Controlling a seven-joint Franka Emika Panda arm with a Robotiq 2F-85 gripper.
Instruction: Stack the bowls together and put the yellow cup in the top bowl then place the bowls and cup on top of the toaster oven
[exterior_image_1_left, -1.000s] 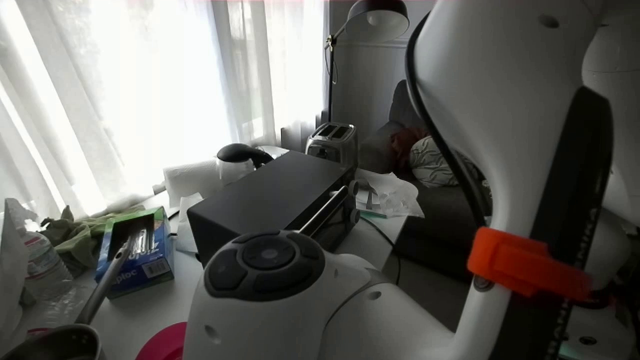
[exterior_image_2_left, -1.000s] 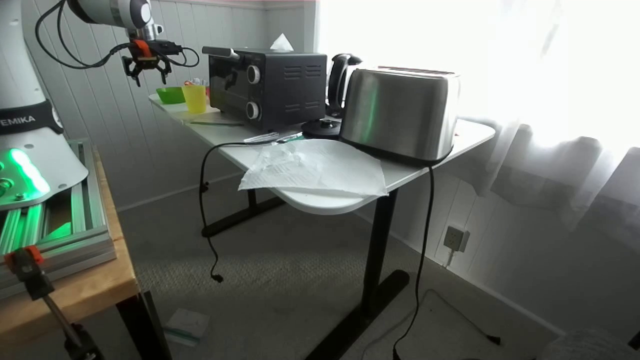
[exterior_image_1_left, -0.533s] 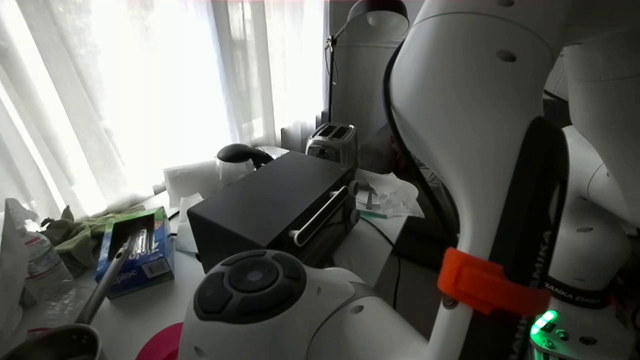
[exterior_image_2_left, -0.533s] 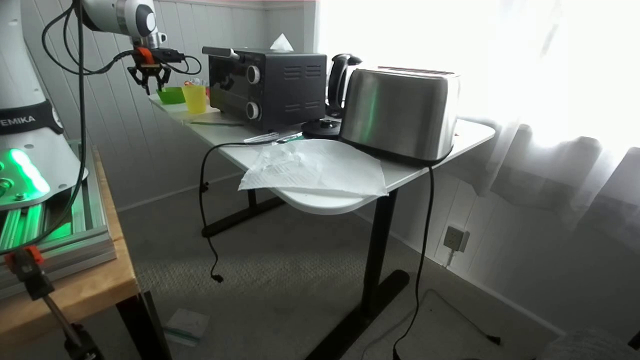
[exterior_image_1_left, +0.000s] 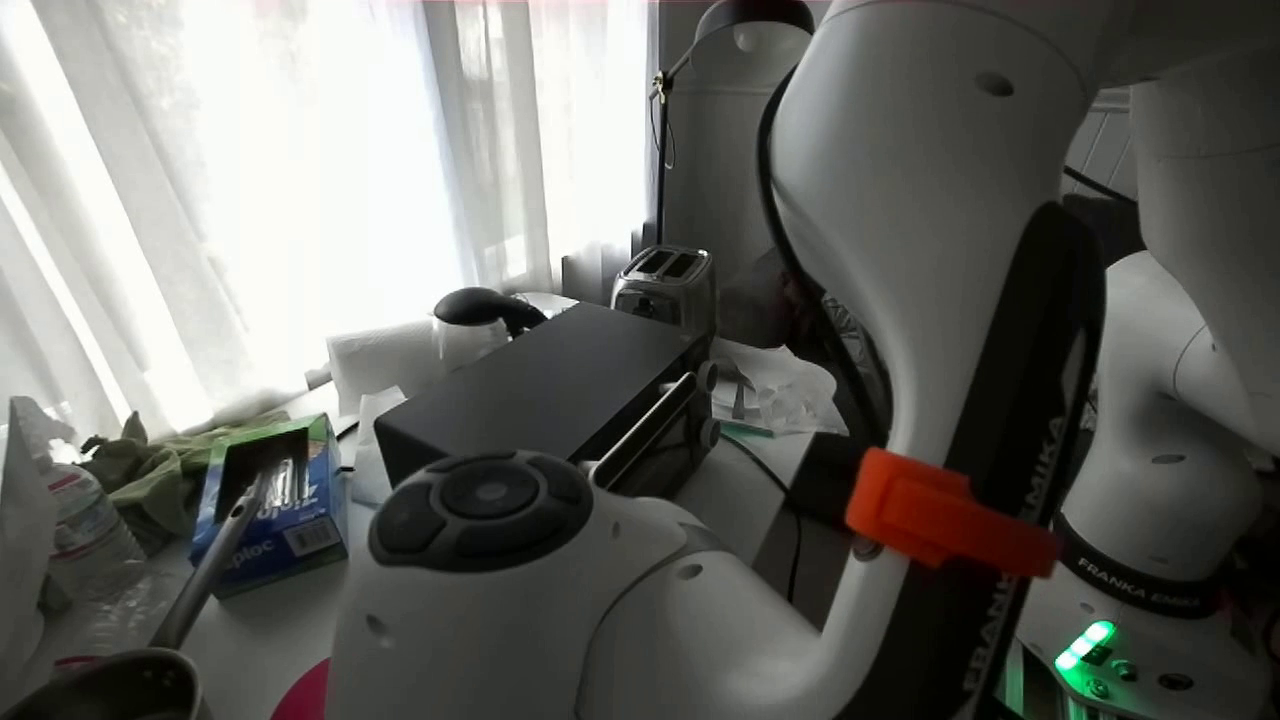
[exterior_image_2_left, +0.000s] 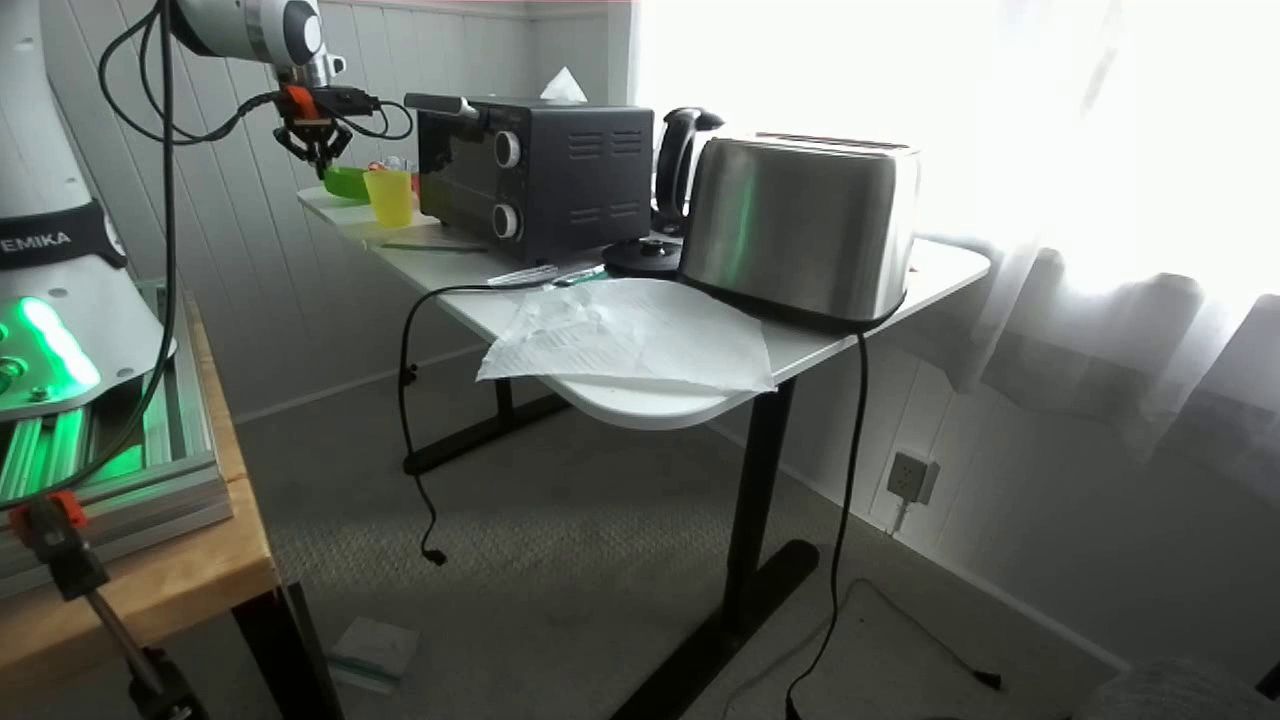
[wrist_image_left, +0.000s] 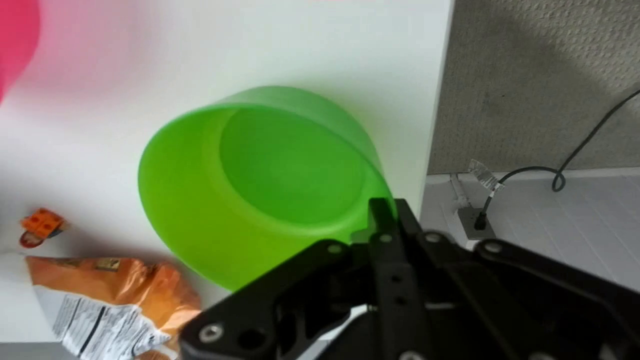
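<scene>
My gripper (wrist_image_left: 395, 207) is shut on the near rim of the green bowl (wrist_image_left: 292, 165), one finger inside the wall and one outside. That bowl looks tilted and a little squeezed out of round; whether its base touches the table I cannot tell. In an exterior view the gripper (exterior_image_2_left: 322, 168) hangs at the left side of the green bowl (exterior_image_2_left: 348, 184). The yellow cup (exterior_image_2_left: 390, 198) stands upright just beside it. Part of the pink bowl (wrist_image_left: 15, 42) shows at the wrist view's corner, and a sliver of the pink bowl (exterior_image_1_left: 308, 692) shows behind the arm. The black toaster oven (exterior_image_2_left: 585, 165) sits farther along the table.
A steel toaster (exterior_image_2_left: 800, 230) and a kettle (exterior_image_2_left: 685, 160) stand past the oven. Near the bowls lie an orange snack bag (wrist_image_left: 115, 305) and a small orange toy (wrist_image_left: 42, 223). A dark saucepan (exterior_image_1_left: 120, 685) and a Ziploc box (exterior_image_1_left: 275, 520) share the table (wrist_image_left: 410, 125).
The gripper went down and across to the green bowl, closed on its rim, and has risen slightly. The bowl has shifted and sits a bit higher and tilted in an exterior view.
</scene>
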